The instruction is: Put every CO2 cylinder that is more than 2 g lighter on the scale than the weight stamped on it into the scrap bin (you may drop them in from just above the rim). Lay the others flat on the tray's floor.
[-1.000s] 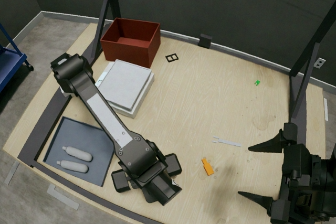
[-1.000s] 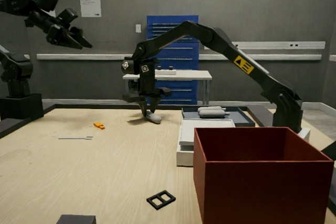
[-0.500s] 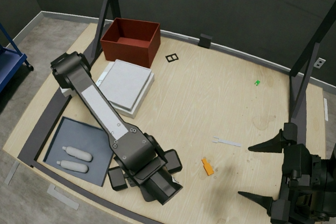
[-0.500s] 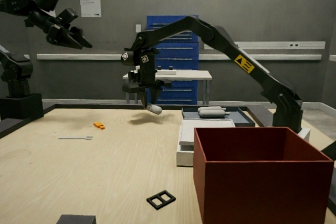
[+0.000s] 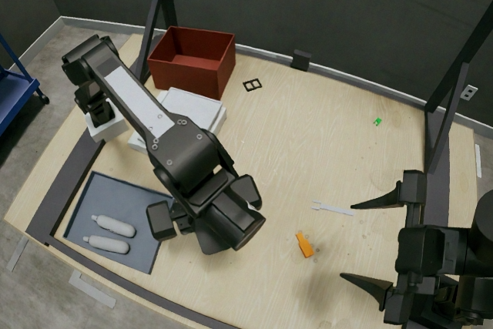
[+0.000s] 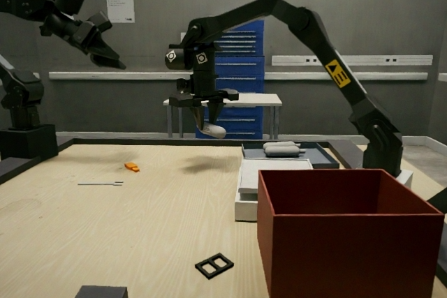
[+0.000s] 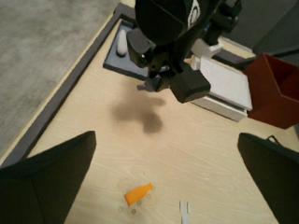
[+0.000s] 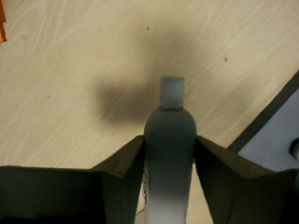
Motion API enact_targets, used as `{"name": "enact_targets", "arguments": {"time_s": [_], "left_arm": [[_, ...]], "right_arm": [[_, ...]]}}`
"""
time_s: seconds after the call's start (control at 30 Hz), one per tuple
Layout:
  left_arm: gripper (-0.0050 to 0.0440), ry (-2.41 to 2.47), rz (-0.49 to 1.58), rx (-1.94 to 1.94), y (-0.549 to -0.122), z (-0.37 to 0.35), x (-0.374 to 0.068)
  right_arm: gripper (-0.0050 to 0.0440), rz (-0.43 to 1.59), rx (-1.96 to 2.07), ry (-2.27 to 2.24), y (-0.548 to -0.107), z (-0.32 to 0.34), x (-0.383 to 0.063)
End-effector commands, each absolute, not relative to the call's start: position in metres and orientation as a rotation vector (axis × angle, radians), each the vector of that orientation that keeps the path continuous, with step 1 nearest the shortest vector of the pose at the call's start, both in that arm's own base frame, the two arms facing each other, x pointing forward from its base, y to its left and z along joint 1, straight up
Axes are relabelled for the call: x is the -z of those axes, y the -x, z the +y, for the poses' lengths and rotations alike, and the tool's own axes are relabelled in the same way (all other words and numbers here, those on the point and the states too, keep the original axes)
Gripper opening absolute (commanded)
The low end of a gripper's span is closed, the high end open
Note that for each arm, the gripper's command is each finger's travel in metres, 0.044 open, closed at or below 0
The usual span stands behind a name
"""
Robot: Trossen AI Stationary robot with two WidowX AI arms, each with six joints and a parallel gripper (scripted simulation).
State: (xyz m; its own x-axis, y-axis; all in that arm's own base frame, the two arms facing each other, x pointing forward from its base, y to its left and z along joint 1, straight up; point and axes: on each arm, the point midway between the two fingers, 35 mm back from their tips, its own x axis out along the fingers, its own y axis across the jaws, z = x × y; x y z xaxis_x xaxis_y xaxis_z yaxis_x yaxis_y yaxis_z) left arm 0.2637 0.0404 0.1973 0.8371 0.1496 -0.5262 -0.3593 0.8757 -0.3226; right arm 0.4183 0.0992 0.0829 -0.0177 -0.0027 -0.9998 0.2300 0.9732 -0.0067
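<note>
Right gripper [image 6: 207,127] [image 8: 170,142]: pinched on one grey, round-shouldered CO2 cylinder [image 6: 214,130] [image 8: 170,126], aloft over pale wood, neck toward twelve o'clock in the right wrist view. Handling, judged: rigid, smooth, apt to roll; best gripped across mid-body. Dark print on its flank, illegible. Left gripper [image 5: 346,240] [image 7: 167,137]: spread, nothing held. Two like cylinders [image 5: 115,226] [image 6: 282,150]: blue-grey tray [image 5: 139,264] [image 6: 321,153], seven o'clock in the top view; stamps unreadable.

Dark gray walls [image 5: 318,11] [image 6: 151,45], blue drawer cabinet [image 6: 239,65]
</note>
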Motion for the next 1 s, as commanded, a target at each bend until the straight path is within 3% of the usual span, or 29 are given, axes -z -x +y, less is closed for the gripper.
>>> {"name": "enact_targets", "arguments": {"time_s": [0.0, 0.47, 0.97], "left_arm": [[0.044, 0.566, 0.471, -0.303, -0.274, 0.038, -0.207], [0.044, 1.262, 0.374, -0.428, -0.314, 0.032, -0.202], [0.044, 1.923, 0.267, -0.542, -0.351, 0.023, -0.191]], "right_arm": [[-0.005, 1.521, 0.174, -0.201, -0.402, 0.104, -0.114], [-0.005, 1.527, 0.173, -0.202, -0.317, 0.111, -0.139], [-0.005, 1.532, 0.173, -0.202, -0.256, 0.107, -0.141]]}}
